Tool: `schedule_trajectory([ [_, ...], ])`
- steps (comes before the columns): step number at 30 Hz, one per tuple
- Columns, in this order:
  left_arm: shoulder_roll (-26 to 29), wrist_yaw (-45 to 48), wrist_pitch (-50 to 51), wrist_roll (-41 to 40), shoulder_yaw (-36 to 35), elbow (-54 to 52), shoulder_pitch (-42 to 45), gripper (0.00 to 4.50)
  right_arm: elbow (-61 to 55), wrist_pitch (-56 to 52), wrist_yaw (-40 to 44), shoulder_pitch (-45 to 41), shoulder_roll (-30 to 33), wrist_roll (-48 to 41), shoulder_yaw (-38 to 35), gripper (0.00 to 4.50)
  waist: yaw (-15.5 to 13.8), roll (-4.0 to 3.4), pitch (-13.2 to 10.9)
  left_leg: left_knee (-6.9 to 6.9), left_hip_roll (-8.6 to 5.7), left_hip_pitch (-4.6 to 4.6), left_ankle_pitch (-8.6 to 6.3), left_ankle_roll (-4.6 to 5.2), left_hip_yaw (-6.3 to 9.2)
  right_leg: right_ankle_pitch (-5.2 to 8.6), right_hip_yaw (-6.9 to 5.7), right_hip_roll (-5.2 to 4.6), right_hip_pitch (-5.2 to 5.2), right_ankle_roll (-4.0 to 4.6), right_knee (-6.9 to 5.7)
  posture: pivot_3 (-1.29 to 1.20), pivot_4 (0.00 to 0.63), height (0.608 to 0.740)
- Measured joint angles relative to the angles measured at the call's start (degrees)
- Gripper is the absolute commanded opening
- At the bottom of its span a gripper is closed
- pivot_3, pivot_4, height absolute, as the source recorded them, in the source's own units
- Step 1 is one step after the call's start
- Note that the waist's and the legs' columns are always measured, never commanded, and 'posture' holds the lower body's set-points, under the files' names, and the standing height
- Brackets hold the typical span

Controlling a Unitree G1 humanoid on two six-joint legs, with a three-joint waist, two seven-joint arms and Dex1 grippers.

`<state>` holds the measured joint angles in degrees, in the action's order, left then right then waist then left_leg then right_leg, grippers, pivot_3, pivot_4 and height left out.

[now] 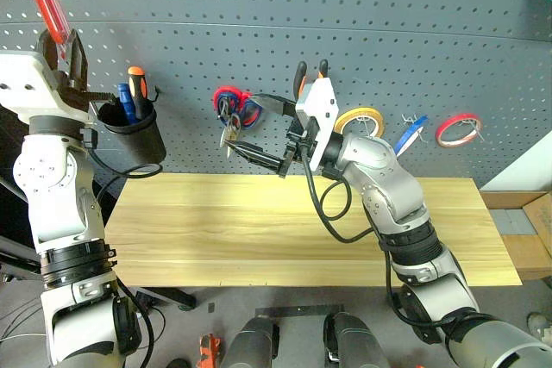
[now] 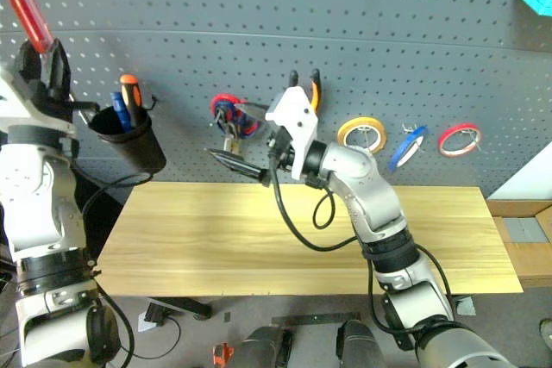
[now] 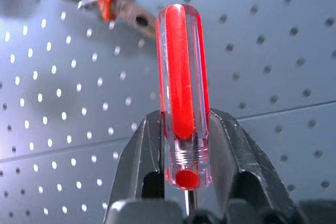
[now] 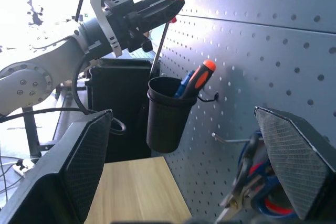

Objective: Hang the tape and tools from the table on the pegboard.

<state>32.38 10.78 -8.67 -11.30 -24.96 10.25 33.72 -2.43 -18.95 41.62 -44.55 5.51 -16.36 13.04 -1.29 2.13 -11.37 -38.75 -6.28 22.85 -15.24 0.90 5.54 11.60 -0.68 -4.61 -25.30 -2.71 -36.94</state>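
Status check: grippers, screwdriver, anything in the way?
Left gripper shut on the screwdriver, raised at the pegboard. Right gripper open, nothing held, near hung scissors. Black cup hangs just below the screwdriver.

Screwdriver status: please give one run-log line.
left gripper: shut on screwdriver | raised near pegboard above black cup | right gripper: open, empty

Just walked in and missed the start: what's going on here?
The robot is hanging things on the pegboard. Its left gripper is shut on the red-handled screwdriver, held up against the board above the black cup. Its right gripper is open and empty near the scissors already hanging there. The pliers and tape rolls hang too; the table is bare.
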Motion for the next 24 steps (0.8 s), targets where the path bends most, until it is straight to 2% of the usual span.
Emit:
schedule_trajectory([
  [7, -1.1, 0.0, -4.5, 0.4, 1.4, 5.4, 0.2, 0.81, 0.0, 0.7, -0.4, 0.0, 0.5, 0.6, 0.1, 4.5, 0.7, 0.0, 0.0, 0.0, 0.01, 0.01, 0.0, 0.0, -0.01, 0.0, 0.02, -0.01, -0.03, 0.0, -0.03, 0.03, 0.132, 0.74],
  [13, -1.3, -0.2, -3.7, 0.0, 2.2, 5.5, 0.1, 0.81, 0.0, 0.8, -0.4, 0.0, 0.8, 1.6, 0.5, 4.5, 1.2, 0.0, 0.0, 0.0, 0.01, 0.0, 0.0, 0.01, -0.01, 0.0, 0.03, -0.02, -0.02, 0.0, -0.05, 0.03, 0.132, 0.74],
  [15, -1.4, -0.1, -0.7, -0.9, 2.2, 4.6, -0.8, 1.52, 0.0, 0.9, -0.3, 0.0, 0.8, 1.6, 0.5, 4.5, 1.4, 0.0, 0.0, 0.0, 0.01, 0.0, 0.0, 0.01, -0.02, 0.0, 0.04, -0.02, -0.02, 0.0, -0.05, 0.04, 0.13, 0.74],
  [17, -1.4, -0.1, 1.4, -1.2, 2.2, 3.4, -2.5, 2.01, 0.3, 1.0, -0.2, 0.0, 0.8, 1.7, 0.5, 4.5, 1.5, 0.0, 0.0, -0.01, 0.01, 0.0, 0.0, 0.01, -0.02, 0.0, 0.05, -0.02, -0.03, 0.0, -0.05, 0.04, 0.13, 0.74],
  [24, -1.3, -0.5, 5.0, -1.9, 2.0, -1.4, -5.1, 4.43, 0.9, 1.2, 1.2, 0.0, 1.1, 1.7, 0.6, 4.5, 1.4, 0.01, 0.0, -0.01, 0.02, 0.0, 0.0, 0.01, -0.03, 0.0, 0.06, -0.02, -0.02, 0.0, -0.06, 0.05, 0.123, 0.74],
])
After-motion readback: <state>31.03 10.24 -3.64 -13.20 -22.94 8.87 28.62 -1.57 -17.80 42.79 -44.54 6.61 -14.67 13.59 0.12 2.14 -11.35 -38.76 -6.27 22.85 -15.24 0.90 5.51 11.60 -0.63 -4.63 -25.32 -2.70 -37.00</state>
